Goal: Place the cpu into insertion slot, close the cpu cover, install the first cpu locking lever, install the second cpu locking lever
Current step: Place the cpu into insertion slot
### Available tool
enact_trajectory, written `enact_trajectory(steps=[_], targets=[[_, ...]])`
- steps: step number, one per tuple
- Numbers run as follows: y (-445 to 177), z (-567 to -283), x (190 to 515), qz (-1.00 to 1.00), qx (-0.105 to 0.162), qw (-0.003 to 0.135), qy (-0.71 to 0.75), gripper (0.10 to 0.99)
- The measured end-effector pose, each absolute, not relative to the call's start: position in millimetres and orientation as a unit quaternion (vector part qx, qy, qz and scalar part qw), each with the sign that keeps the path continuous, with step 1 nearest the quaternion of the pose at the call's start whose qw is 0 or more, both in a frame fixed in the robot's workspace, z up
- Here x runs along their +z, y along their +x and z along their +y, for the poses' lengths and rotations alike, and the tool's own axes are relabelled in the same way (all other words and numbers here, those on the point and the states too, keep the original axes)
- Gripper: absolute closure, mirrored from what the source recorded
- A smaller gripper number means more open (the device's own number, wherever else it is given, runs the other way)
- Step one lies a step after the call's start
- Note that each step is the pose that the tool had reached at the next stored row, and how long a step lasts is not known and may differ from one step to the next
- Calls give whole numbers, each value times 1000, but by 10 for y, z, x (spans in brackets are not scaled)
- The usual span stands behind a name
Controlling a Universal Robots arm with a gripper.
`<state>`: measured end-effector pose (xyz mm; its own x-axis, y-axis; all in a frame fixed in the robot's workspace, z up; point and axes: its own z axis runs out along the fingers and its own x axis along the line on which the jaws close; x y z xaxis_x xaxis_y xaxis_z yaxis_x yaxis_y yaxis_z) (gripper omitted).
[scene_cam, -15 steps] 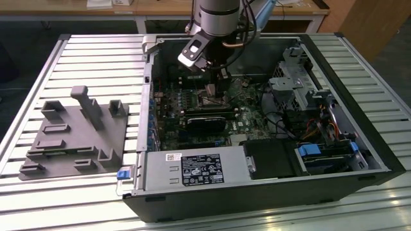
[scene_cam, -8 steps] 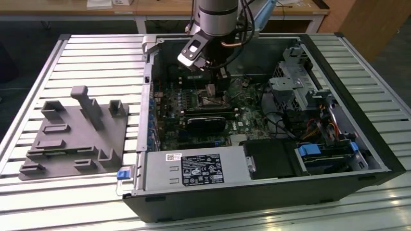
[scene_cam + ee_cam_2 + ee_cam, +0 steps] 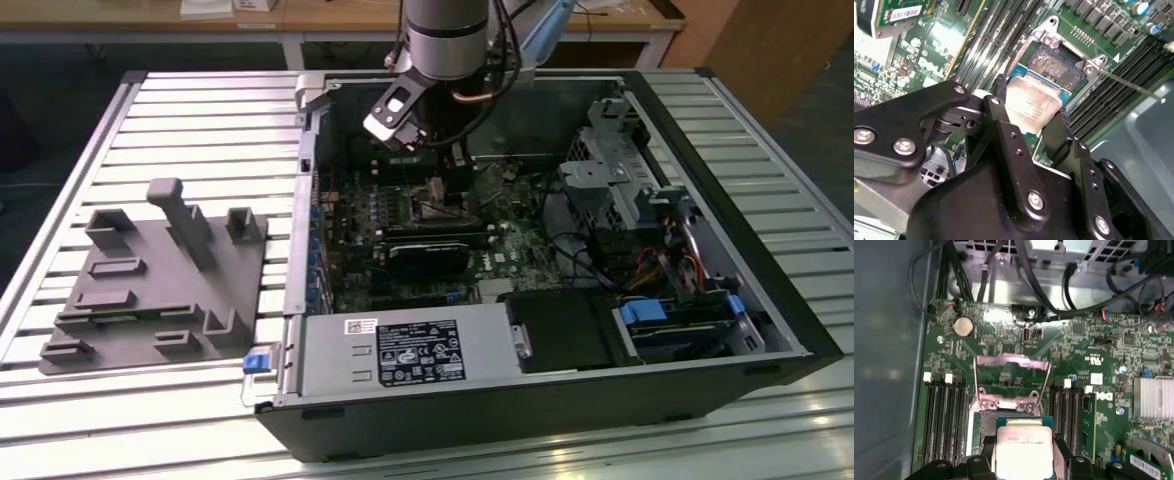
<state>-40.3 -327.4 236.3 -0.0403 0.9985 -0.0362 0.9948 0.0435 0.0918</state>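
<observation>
Fingers (image 3: 1004, 130) of the black metal gripper (image 3: 1030, 114) clamp the flat, silvery-tan square cpu (image 3: 1036, 102), lower part hidden, at the dark, metal-rimmed insertion slot (image 3: 1059, 65) edge; thin silvery cpu cover (image 3: 1011, 360) stands raised.

Jaws tight on the cpu (image 3: 1031, 107)

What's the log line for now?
gripper: shut on cpu | insertion slot: empty | cpu cover: raised
</observation>
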Motion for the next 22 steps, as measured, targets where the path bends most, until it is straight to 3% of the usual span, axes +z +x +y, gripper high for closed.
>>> enact_trajectory(steps=[22], targets=[[-470,-3140,2106,710,23,49,702,549]])
